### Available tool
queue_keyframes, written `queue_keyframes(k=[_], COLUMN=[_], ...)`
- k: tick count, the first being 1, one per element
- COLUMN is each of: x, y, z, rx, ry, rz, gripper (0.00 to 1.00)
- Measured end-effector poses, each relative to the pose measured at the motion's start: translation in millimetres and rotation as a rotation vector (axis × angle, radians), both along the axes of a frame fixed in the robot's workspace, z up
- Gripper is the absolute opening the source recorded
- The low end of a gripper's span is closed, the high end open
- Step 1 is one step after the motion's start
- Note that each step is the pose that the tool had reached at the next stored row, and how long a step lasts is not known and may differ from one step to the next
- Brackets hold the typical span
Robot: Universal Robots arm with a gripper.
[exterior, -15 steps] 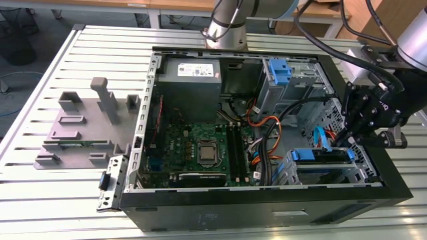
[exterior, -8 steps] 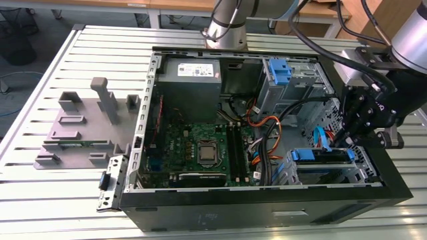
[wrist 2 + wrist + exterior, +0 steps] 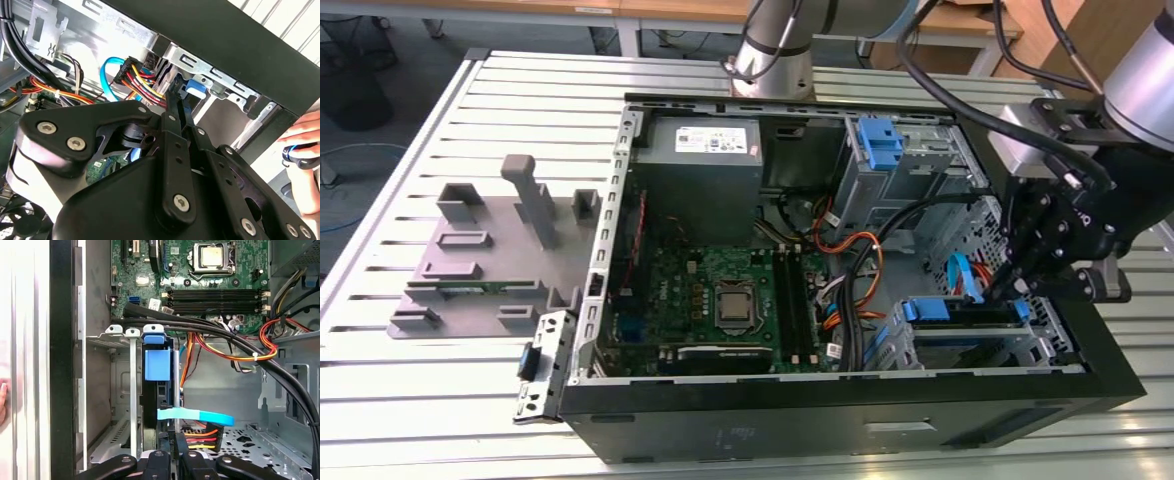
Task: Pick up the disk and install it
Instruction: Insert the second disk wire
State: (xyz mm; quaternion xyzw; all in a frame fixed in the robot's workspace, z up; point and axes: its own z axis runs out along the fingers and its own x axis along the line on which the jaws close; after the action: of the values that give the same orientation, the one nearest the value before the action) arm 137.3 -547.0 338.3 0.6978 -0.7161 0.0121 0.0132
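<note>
The disk (image 3: pixel 958 308) stands on edge in the drive cage (image 3: pixel 987 352) at the front corner of the open computer case (image 3: pixel 854 420), on the exterior view's right. Its blue carrier shows as a blue tab in both wrist views (image 3: pixel 157 365) (image 3: pixel 192 89). My black gripper (image 3: pixel 1014 288) hangs over that cage. Its fingers (image 3: pixel 165 460) run close together along the disk's upper edge. My gripper (image 3: pixel 179 97) looks shut, and the disk is not between its fingertips.
A grey power-supply box (image 3: pixel 700 150) sits at the case's back and a motherboard (image 3: pixel 720 300) fills its floor. Black, orange and blue cables (image 3: pixel 200 416) cross beside the cage. A grey stand (image 3: pixel 487 250) sits on the slatted table. A person's hand (image 3: pixel 305 142) is outside the case.
</note>
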Motion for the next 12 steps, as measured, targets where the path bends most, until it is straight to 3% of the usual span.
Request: queue_keyframes(k=[5,12], x=[-4.3,-6.1], y=[-2.3,-4.4], z=[0.0,0.0], rx=[0.0001,0.0001], ry=[-0.0121,-0.0188], rz=[0.001,0.002], gripper=[0.16,0.16])
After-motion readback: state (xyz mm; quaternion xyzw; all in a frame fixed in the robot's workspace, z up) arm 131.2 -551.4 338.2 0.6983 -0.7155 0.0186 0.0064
